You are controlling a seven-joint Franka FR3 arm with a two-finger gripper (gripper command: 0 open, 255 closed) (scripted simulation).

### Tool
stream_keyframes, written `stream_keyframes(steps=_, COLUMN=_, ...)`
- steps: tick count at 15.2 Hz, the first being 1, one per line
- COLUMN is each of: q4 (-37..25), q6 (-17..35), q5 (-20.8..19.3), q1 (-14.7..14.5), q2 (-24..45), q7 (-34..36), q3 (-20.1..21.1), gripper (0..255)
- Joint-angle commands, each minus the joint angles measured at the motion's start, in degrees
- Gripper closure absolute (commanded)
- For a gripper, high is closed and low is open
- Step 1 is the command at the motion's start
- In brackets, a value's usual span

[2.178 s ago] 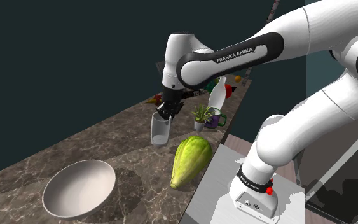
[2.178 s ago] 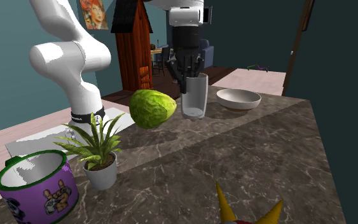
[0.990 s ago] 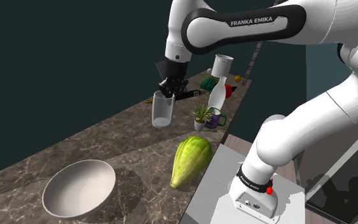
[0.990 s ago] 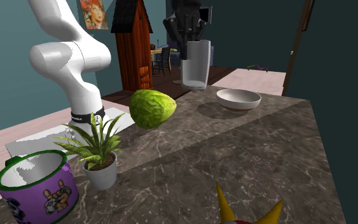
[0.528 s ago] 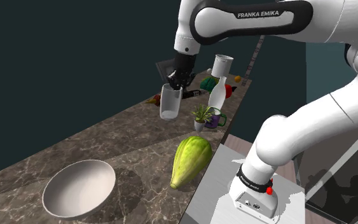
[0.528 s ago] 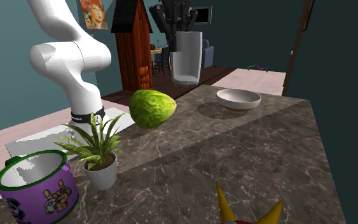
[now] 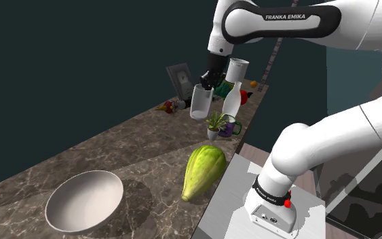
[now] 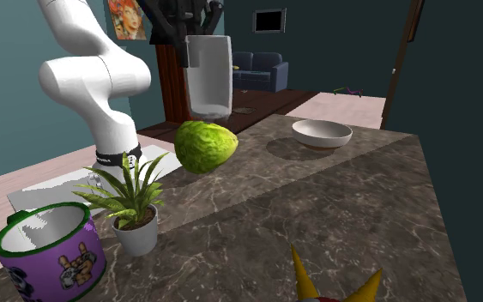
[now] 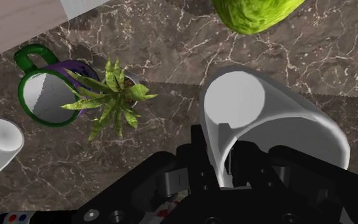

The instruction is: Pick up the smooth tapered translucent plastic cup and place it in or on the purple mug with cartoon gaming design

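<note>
My black gripper (image 7: 206,85) is shut on the rim of a translucent tapered cup (image 7: 199,102), holding it in the air above the marble counter. In the second exterior view the cup (image 8: 208,75) hangs upright below the gripper (image 8: 191,48), above the green fruit. The purple mug (image 7: 231,127) with a green rim stands near the counter's far end, behind a small potted plant (image 7: 214,123). In the wrist view the fingers (image 9: 204,164) clasp the cup's wall (image 9: 269,121); the mug (image 9: 42,95) lies off to one side beside the plant (image 9: 110,98), apart from the cup.
A large green fruit (image 7: 203,171) lies by the counter's edge and a white bowl (image 7: 84,199) sits near the front. A white bottle (image 7: 231,102), a picture frame (image 7: 180,78) and small items crowd the far end. The mug (image 8: 51,250) stands beside the plant (image 8: 132,202).
The gripper has lifted the cup off the counter and carried it toward the far end, to the shoulder view's right, nearer the plant and mug.
</note>
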State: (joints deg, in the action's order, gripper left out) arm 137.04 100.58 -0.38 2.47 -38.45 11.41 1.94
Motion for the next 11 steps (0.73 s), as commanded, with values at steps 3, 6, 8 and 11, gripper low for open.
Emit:
stream_keyframes(steps=3, q4=0.15, q6=-1.14, q5=-3.04, q1=2.31, q2=-1.48, q7=-5.98, q3=-5.12, gripper=255)
stream_keyframes(steps=6, q4=-0.55, q6=-1.71, q5=-5.23, q1=3.90, q2=-1.59, q7=-10.15, q3=-8.76, gripper=255)
stream_keyframes(steps=8, q4=-1.33, q6=-1.99, q5=-6.63, q1=4.93, q2=-1.30, q7=-12.95, q3=-11.18, gripper=255)
stream_keyframes(steps=11, q4=-2.97, q6=-2.29, q5=-8.60, q1=6.32, q2=-0.34, q7=-17.16, q3=-14.81, gripper=255)
